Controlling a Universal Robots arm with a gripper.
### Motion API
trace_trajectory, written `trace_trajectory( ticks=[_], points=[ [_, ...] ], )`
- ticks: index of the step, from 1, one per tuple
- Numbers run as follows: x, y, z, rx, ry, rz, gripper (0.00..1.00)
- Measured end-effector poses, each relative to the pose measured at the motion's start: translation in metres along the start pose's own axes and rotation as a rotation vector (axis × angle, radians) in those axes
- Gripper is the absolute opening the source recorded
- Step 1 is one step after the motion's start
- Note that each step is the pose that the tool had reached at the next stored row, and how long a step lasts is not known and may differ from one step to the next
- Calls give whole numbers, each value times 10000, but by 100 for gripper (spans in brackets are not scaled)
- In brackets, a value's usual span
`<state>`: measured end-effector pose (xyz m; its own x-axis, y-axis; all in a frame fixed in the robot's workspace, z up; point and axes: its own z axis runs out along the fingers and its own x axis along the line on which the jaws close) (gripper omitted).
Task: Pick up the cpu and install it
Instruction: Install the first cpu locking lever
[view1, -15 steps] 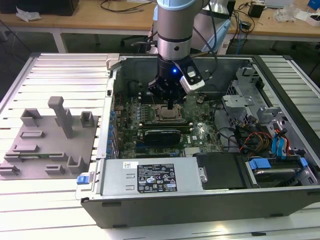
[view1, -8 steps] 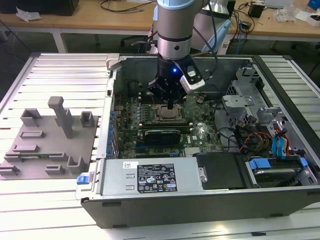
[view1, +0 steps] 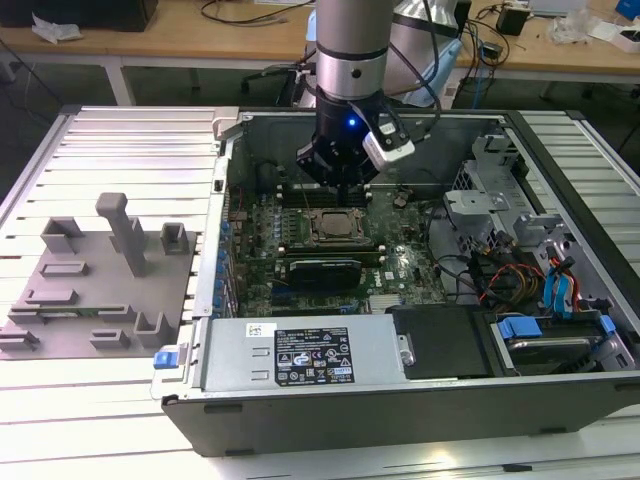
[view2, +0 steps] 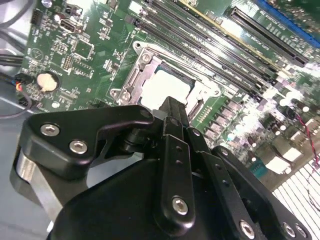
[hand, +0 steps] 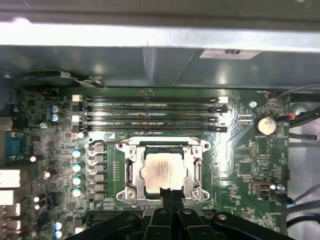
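In the exterior view, one open computer case (view1: 400, 400) is seen lying on a pale slatted desk (view1: 110, 420). One grey moulded fixture (view1: 100, 290) is set beside it at the exterior view's left. Wooden desks (view1: 200, 40) strewn with cables are seen behind. One arm (view1: 350, 50) reaches down into the case, and its hand (view1: 340, 182) is held over the motherboard (view1: 300, 250).

In the second wrist view, one cpu (view2: 167, 86) is seen lying in the socket frame (view2: 131, 82), its pale top uncovered. One coin cell (view2: 45, 81) is mounted on the board nearby.

In the first wrist view, the cpu (hand: 165, 170) is seen seated inside the socket frame (hand: 129, 172), with four memory slots (hand: 150, 114) beyond it. The hand (hand: 167, 192) is drawn narrow at the cpu's edge, nothing being gripped between its fingertips (hand: 163, 193). Whether the cpu is touched cannot be told.
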<state>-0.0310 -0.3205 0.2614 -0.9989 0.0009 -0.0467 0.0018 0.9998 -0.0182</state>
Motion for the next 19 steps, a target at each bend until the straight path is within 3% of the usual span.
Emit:
trace_trajectory(
  ticks=[5,14,17,19],
  points=[
    [-6,-2,-129,0,0,0,11],
    [1,-2,-144,1,0,2,11],
    [70,-2,-146,2,-4,-1,11],
    [199,-2,-147,0,-19,0,11]
  ],
)
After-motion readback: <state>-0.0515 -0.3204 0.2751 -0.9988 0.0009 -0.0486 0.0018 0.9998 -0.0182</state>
